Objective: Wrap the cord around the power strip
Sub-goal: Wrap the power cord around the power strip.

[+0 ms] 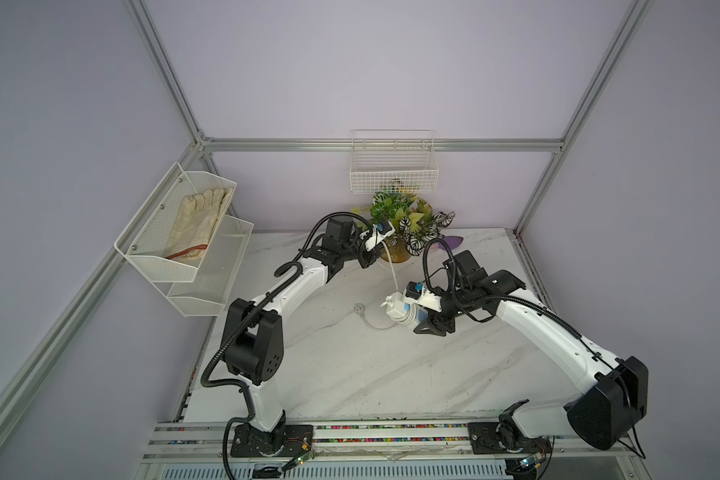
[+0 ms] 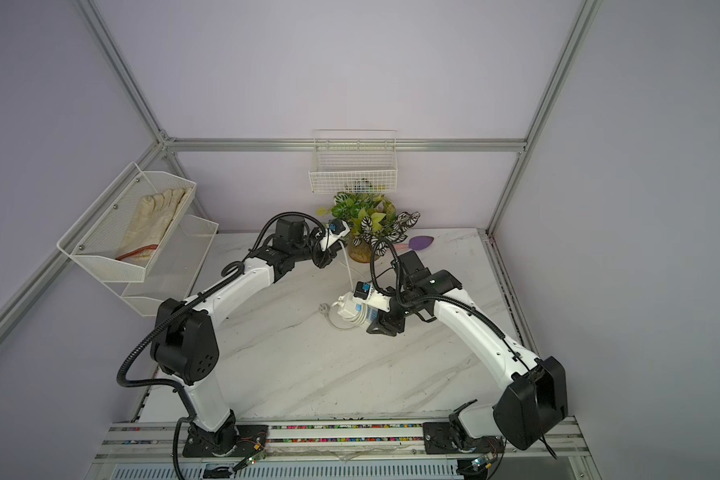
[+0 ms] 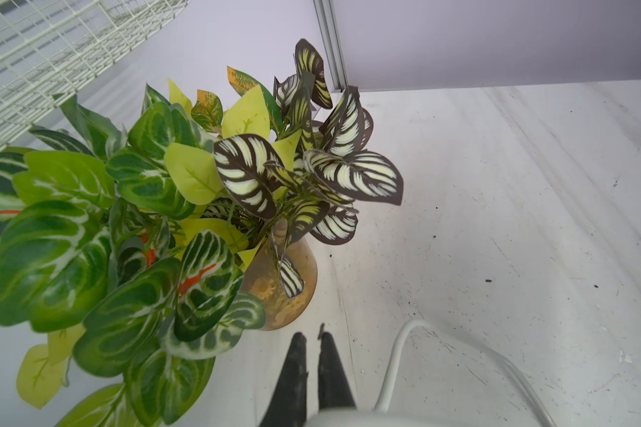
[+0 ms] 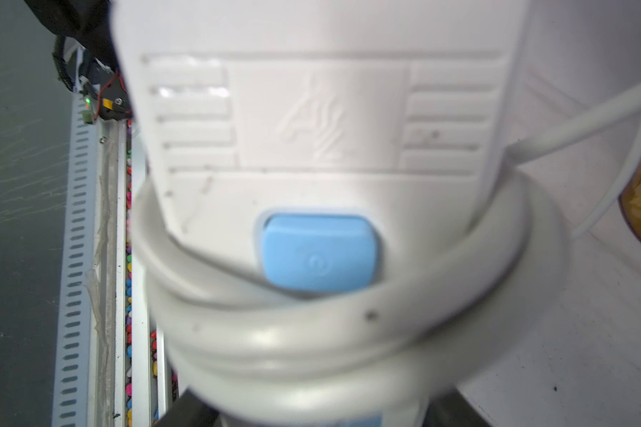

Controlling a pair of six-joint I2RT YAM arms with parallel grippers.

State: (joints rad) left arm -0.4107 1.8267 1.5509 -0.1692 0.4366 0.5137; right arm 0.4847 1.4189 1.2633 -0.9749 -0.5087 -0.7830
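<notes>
Power strip (image 4: 311, 111) sits clamped in right claw (image 1: 425, 322); left claw (image 3: 313, 340) closed beside cord (image 3: 393, 355).

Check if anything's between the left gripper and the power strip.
Nothing visible does. Only the cord itself runs between the left gripper and the power strip, which the right gripper holds in its jaws. The potted plant stands right in front of the left gripper, off that line.

Left hand (image 3: 311, 338) held high, fingers pinched together; right hand (image 1: 427, 325) lower, clamped tight.
</notes>
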